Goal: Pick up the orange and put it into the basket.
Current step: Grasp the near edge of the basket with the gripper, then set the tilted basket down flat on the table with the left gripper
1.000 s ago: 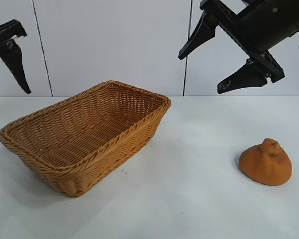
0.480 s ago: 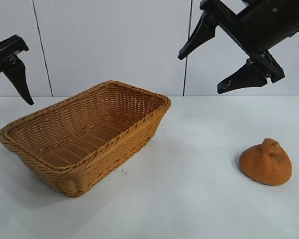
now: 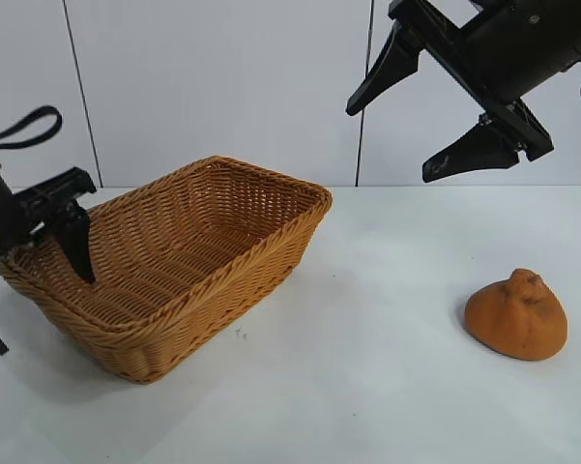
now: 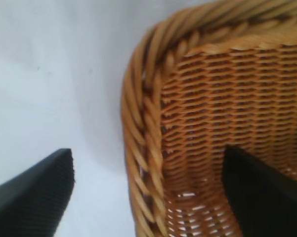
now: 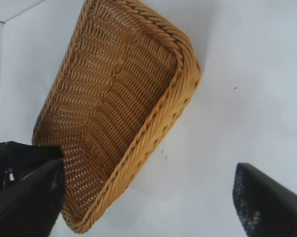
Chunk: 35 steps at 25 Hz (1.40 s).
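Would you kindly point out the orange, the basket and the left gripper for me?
orange (image 3: 516,316), exterior view, middle of its lumpy skin.
basket (image 3: 271,242), exterior view, braided rim on its right long side.
left gripper (image 4: 148,192), left wrist view, midway between its open fingertips, which straddle the basket's rim.

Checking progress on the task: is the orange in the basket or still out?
Out. The orange sits on the table, well apart from the basket.
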### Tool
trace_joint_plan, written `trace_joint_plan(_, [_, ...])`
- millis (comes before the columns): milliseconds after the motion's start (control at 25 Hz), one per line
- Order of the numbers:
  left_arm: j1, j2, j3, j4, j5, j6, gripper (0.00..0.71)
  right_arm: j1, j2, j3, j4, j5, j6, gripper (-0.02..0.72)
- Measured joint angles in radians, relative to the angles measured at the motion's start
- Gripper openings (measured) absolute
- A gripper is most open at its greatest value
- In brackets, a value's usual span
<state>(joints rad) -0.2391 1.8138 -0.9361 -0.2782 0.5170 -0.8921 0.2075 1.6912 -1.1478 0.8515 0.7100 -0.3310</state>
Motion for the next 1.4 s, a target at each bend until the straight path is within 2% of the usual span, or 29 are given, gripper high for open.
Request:
trace_joint_plan(200, [-0.004, 0.038, 0.002, -0.021, -0.034, 0.000, 0.583, 0.000, 0.000, 0.000, 0.000, 0.000, 0.000, 0.631])
trace_joint_plan(280, [-0.004, 0.038, 0.002, -0.023, -0.041, 0.000, 0.559, 0.000, 0.000, 0.000, 0.000, 0.000, 0.000, 0.631])
trace_joint_plan(360, [-0.004, 0.041, 0.002, -0.025, -0.040, 0.000, 0.473, 0.000, 0.000, 0.000, 0.000, 0.000, 0.000, 0.631])
trace_joint_plan(480, [-0.004, 0.043, 0.002, -0.024, -0.024, 0.000, 0.216, 0.000, 0.000, 0.000, 0.000, 0.000, 0.000, 0.631])
trace_joint_plan(560, [-0.004, 0.043, -0.001, -0.035, -0.021, -0.008, 0.092, 0.000, 0.000, 0.000, 0.000, 0.000, 0.000, 0.631])
trace_joint_plan(920, [0.002, 0.030, -0.122, -0.026, 0.115, 0.022, 0.085, 0.000, 0.000, 0.000, 0.000, 0.000, 0.000, 0.631])
trace_joint_plan(1240, [0.039, 0.051, -0.327, -0.052, 0.227, 0.192, 0.085, 0.000, 0.000, 0.000, 0.000, 0.000, 0.000, 0.631])
trace_joint_plan(1400, [0.046, 0.115, -0.418, -0.065, 0.322, 0.360, 0.085, 0.000, 0.000, 0.000, 0.000, 0.000, 0.000, 0.631])
